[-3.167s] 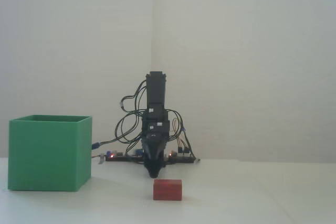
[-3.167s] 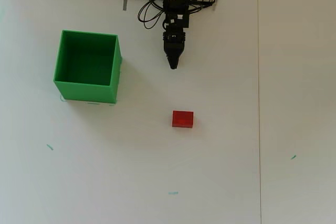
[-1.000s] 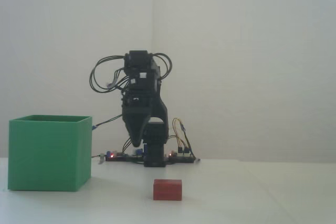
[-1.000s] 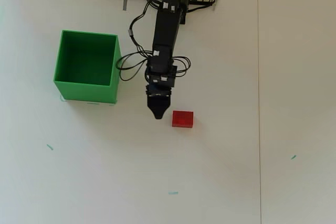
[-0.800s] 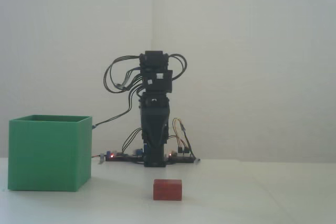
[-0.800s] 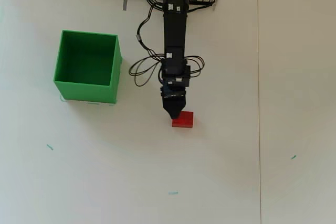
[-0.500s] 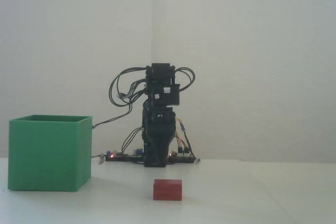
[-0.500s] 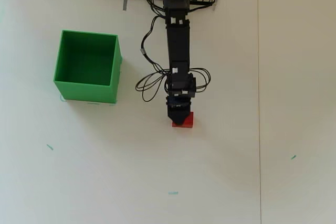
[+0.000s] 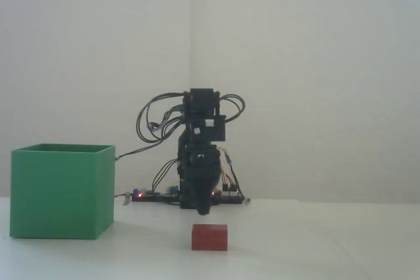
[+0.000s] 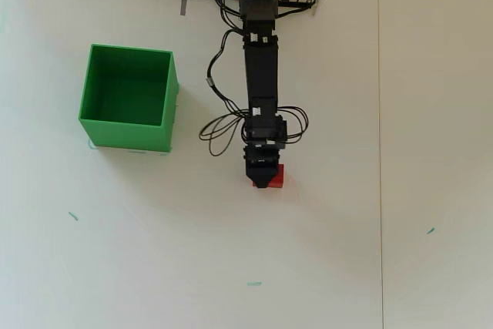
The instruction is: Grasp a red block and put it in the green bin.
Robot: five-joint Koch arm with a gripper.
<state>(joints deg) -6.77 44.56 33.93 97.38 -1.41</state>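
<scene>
Pincer (image 10: 264, 183) poised above red block (image 9: 209, 237) on bench (image 10: 347, 229), jaw spacing indiscernible — lower squarely over block, straddle both sides, clamp, then carry to green bin (image 10: 128, 130), well apart leftward overhead

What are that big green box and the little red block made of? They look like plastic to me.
The large green open-topped box looks like thin-walled matte plastic: flat even colour, no shine, crisp edges, possibly printed. The small red rectangular block is also matte and uniformly coloured; plastic or painted wood, the pictures are too soft to tell. In the overhead view the arm's black tool covers most of it.
</scene>
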